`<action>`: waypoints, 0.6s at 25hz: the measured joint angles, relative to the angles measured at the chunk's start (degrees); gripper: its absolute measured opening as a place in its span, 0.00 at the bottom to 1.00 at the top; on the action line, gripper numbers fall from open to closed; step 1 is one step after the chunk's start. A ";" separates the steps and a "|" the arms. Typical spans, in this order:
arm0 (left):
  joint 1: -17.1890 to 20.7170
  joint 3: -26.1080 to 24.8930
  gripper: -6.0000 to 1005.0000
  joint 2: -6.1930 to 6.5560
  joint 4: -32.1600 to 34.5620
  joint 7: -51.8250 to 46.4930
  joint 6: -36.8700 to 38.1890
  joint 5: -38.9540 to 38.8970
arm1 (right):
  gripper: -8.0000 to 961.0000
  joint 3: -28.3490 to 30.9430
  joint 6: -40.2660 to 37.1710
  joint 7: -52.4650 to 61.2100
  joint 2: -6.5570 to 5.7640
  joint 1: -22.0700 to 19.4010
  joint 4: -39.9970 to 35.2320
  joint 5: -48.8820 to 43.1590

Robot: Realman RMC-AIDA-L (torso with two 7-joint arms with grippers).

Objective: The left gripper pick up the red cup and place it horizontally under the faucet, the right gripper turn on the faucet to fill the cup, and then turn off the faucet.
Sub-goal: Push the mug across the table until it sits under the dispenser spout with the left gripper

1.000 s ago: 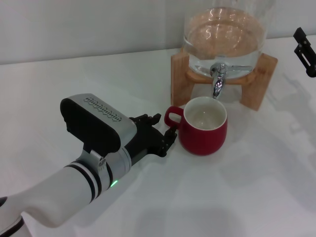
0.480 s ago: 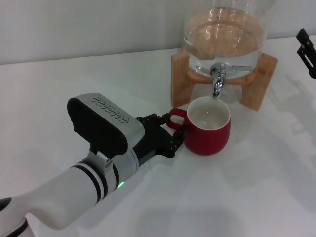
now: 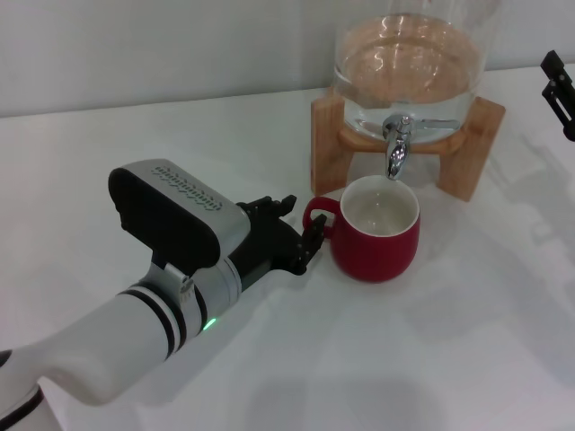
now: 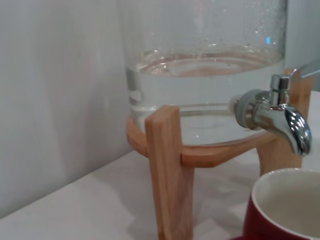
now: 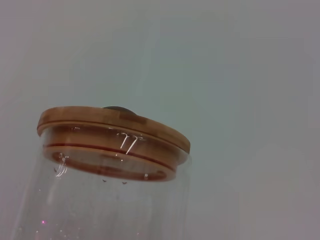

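Note:
The red cup (image 3: 375, 232) stands upright on the white table, its white inside showing, right below the faucet (image 3: 393, 151). Its loop handle points toward my left gripper (image 3: 300, 223). That gripper is open just beside the handle, one fingertip on each side and nothing held. In the left wrist view the chrome faucet (image 4: 281, 114) juts out over the cup's rim (image 4: 287, 199). My right gripper (image 3: 559, 93) hangs at the far right edge, level with the dispenser and away from the lever.
The glass jar (image 3: 409, 67) holds water and rests on a wooden stand (image 3: 329, 139) behind the cup. Its wooden lid (image 5: 112, 134) shows in the right wrist view. A pale wall runs behind the table.
My left gripper pushed the cup slightly right under the faucet, then drew back a little to the left. The cup stays put.

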 joint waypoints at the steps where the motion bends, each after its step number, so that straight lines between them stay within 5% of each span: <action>1: 0.00 0.00 0.45 0.00 0.00 0.00 0.00 0.00 | 0.64 0.00 0.00 0.00 0.00 0.00 0.00 0.00; 15: -1.49 0.50 0.45 0.08 -0.36 0.00 0.00 0.00 | 0.64 0.10 0.07 0.00 -0.09 0.03 0.18 0.05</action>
